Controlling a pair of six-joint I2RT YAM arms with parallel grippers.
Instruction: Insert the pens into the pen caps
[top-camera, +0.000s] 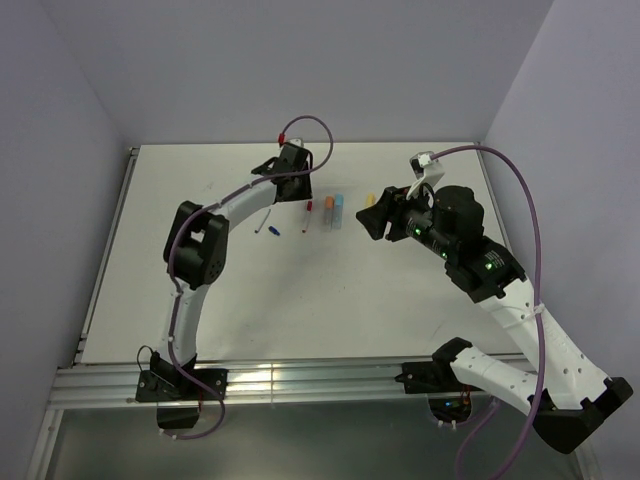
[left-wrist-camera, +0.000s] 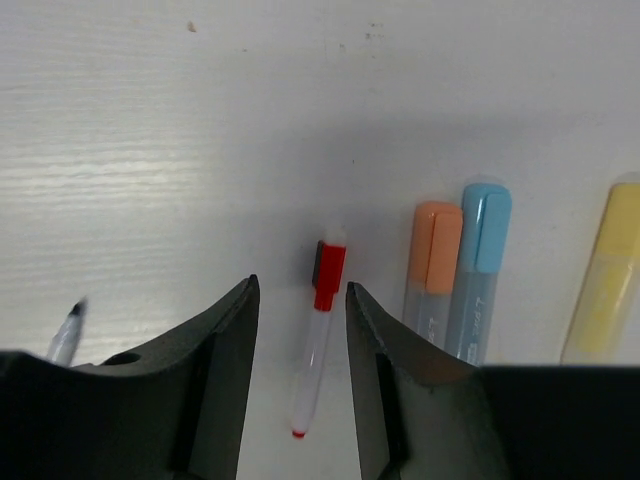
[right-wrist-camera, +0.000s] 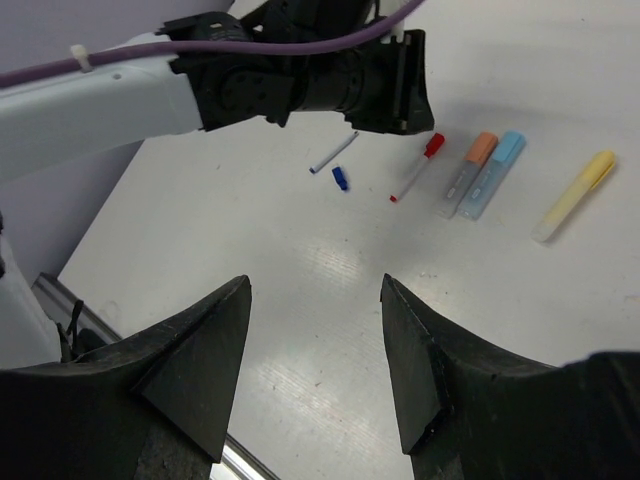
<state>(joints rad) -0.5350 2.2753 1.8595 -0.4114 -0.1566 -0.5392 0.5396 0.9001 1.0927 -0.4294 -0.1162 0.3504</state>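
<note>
**A:** Jaws on the left gripper (left-wrist-camera: 300, 290) stand apart, straddling the capped red pen (left-wrist-camera: 318, 340) without touching it. The right gripper (right-wrist-camera: 315, 288) gapes empty too.

**B:** It should lift straight up, no nudging. The bare white pen (right-wrist-camera: 333, 153) and dark blue cap (right-wrist-camera: 340, 179) lie at the red one's 9 o'clock.

place: probably lab | cues: white table (top-camera: 300, 300), bare walls (top-camera: 250, 60), aluminium rail (top-camera: 300, 378)

The orange-capped pen (left-wrist-camera: 436, 250) crowds one side of the left hand (left-wrist-camera: 300, 290); wider room toward the thin pen (left-wrist-camera: 65, 338).
</note>
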